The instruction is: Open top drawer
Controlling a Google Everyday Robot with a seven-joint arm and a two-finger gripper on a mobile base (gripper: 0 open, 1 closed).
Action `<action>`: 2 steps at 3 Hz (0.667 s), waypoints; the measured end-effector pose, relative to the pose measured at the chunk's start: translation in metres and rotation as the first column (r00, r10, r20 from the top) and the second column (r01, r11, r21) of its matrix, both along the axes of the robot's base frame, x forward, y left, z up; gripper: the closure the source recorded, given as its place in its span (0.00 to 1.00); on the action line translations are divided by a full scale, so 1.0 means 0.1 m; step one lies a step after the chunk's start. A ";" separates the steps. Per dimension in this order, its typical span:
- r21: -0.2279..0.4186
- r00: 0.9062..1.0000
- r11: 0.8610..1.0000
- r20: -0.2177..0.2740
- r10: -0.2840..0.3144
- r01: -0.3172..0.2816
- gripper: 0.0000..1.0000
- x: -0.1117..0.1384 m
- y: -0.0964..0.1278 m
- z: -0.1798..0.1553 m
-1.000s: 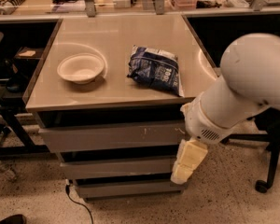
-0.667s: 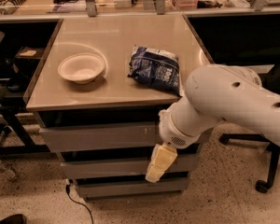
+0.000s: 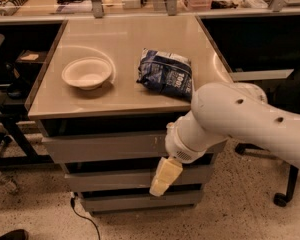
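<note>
Camera view: my cream-coloured gripper (image 3: 165, 176) has swung leftward and now hangs just below the wide grey flat-fronted top drawer (image 3: 105, 147), right of its middle. Whether it is open or closed I cannot tell. The drawer looks shut; pulling remains ahead.

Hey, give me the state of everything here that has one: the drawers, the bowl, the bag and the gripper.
top drawer: appears shut.
middle drawer: appears shut.
bottom drawer: appears shut.
bowl: upright, empty, on the tabletop.
blue bag: lying flat on the tabletop, right of the bowl.
gripper: pointing down in front of the middle drawer, below the top drawer's front.
</note>
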State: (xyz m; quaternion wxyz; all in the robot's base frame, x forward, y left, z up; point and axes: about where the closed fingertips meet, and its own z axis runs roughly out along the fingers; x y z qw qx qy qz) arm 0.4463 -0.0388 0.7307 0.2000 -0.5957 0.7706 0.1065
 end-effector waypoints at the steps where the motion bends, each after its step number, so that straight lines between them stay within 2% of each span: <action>1: 0.043 0.999 0.998 0.002 -0.042 0.042 0.00 0.21 0.10 -0.29; 2: 0.061 0.998 0.997 0.020 -0.055 0.053 0.00 0.41 0.13 -0.44</action>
